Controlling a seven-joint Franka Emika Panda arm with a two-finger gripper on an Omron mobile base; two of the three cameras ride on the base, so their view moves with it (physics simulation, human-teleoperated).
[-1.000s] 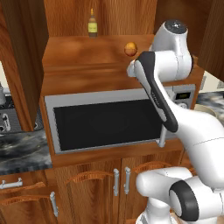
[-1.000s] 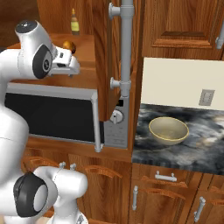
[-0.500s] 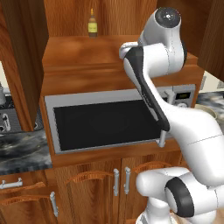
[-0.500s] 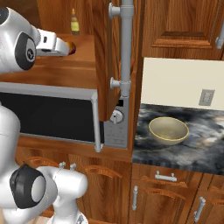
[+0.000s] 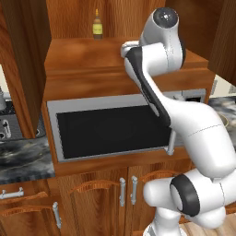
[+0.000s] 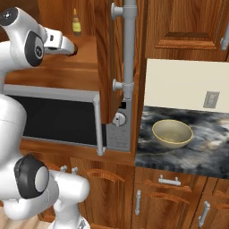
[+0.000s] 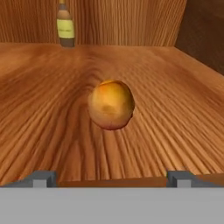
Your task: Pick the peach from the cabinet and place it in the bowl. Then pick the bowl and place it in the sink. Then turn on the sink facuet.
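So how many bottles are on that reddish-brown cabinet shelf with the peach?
1. A slim brown bottle with a yellow label stands at the back of the glossy wooden cabinet shelf, behind the small round orange-yellow peach. More could be hidden.

In the left base view the arm's white links covered the spot on the cabinet [image 5: 83, 57] shelf where the peach [image 7: 111, 104] lay. The brown bottle [image 7: 65, 27] was cut off by the hand view's top edge, its label too blurred to read.
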